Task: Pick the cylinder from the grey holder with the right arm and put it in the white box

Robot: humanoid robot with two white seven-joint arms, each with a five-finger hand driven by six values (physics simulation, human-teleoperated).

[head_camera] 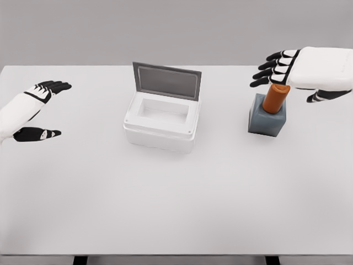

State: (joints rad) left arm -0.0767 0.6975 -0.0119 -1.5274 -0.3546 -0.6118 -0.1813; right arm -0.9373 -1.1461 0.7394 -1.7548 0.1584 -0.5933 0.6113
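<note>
Right hand [298, 74] open, fingers spread – orange cylinder [275, 98] just below it, upright in grey holder [266, 120]; white box [161, 118] well left, lid up.

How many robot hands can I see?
2. The left hand hovers open over the table's left side. The right hand is open above the orange cylinder standing in the grey holder. None seem hidden.
</note>
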